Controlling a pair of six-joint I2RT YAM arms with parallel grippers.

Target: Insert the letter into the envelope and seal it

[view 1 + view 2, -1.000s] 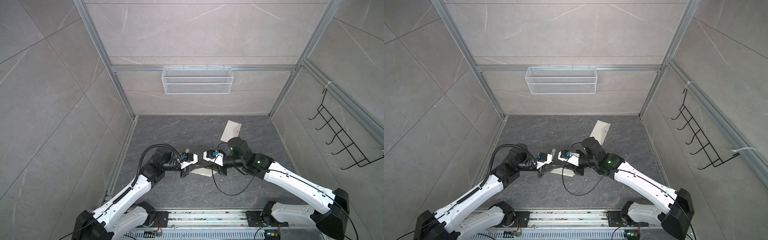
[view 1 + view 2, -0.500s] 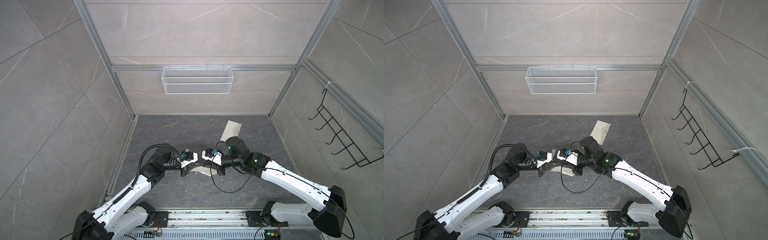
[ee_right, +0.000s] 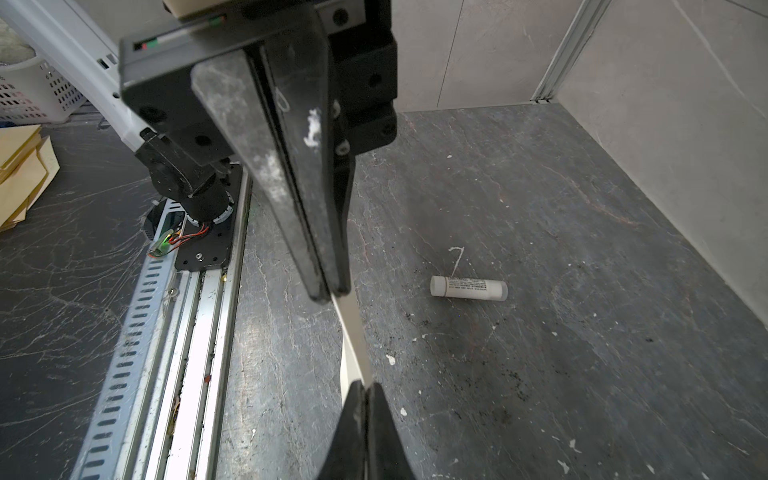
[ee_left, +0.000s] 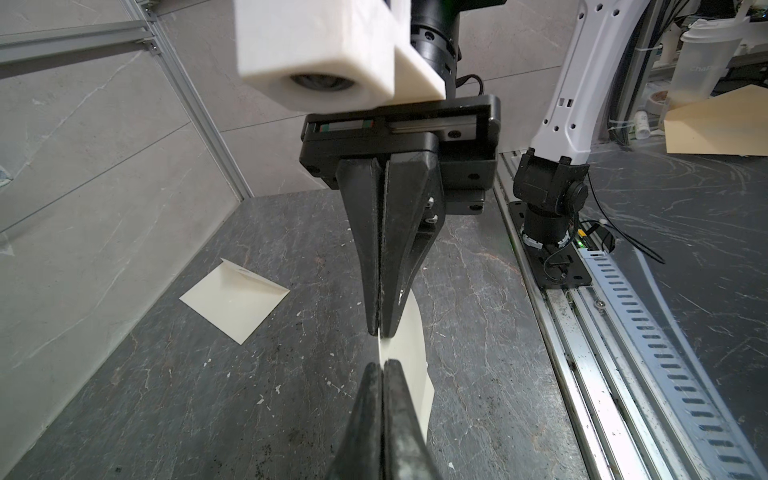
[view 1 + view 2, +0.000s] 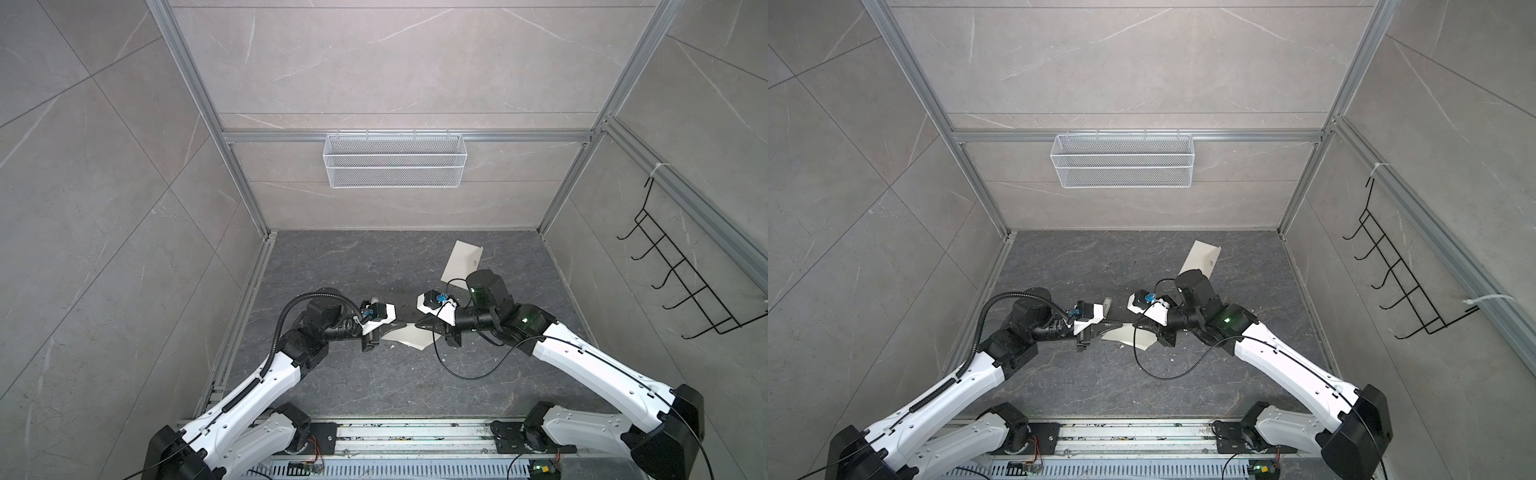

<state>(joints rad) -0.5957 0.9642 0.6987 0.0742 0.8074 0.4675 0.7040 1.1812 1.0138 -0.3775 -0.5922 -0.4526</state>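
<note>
The letter (image 5: 409,336) shows as a pale, curved sheet held off the floor at the middle in both top views. My left gripper (image 5: 400,323) and right gripper (image 5: 419,326) meet tip to tip, each shut on the same edge of the sheet. In the left wrist view my left gripper (image 4: 381,368) pinches the letter (image 4: 405,345) just below the right gripper (image 4: 379,330). The right wrist view shows the right gripper (image 3: 365,386) clamping the letter (image 3: 353,328) edge-on. The cream-white envelope (image 5: 462,261) lies flat at the back right, behind the right arm.
A small white glue-stick tube (image 3: 468,287) lies on the dark floor just behind the left gripper. A white wire basket (image 5: 394,160) hangs on the back wall and a black hook rack (image 5: 681,286) on the right wall. A metal rail (image 5: 415,436) runs along the front.
My right gripper has shifted a little to the right, shut on the letter, opposite the left gripper. The left arm has stayed in place, still gripping the sheet.
</note>
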